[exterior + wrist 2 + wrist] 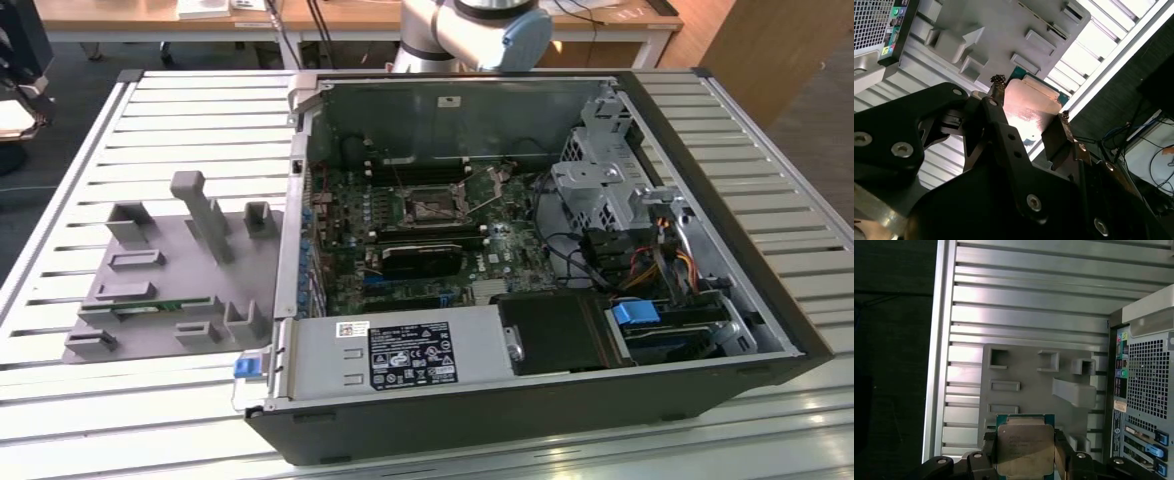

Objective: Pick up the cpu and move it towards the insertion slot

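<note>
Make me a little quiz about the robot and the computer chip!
1. True or false: the jaws are closed on the cpu.
2. In the first wrist view, what lies below the held cpu? A) a grey tray with pockets, B) a keyboard, C) a dinner plate.
3. Fill the gap: in the exterior view, the insertion slot sits inside the open computer ____.

Key: 1 true. 2 A. 3 case.
</note>
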Available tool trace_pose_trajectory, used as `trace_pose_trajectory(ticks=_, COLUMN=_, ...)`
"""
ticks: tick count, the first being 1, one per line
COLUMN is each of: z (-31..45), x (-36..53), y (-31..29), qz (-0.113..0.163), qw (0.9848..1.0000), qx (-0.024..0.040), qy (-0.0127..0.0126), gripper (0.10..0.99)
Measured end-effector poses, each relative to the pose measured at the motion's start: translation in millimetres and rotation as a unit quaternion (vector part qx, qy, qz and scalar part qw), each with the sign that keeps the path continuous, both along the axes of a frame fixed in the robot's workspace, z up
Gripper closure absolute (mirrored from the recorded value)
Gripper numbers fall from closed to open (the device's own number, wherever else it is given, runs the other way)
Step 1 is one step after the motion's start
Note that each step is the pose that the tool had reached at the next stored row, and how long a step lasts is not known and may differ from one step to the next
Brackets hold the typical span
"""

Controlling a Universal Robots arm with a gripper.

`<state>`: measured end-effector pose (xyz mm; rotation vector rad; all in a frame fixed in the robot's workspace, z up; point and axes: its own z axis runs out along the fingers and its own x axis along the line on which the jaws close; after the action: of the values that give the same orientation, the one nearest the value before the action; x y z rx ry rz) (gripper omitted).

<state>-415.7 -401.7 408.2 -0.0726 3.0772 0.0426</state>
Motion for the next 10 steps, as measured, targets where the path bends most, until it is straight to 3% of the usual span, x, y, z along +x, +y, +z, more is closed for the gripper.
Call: trace_pose_trajectory(ticks=10, z=0.0, x=19.6, y=0.0, qz=0.000, qw=1.0000, qx=0.0000, qy=0.0000, gripper=0.545)
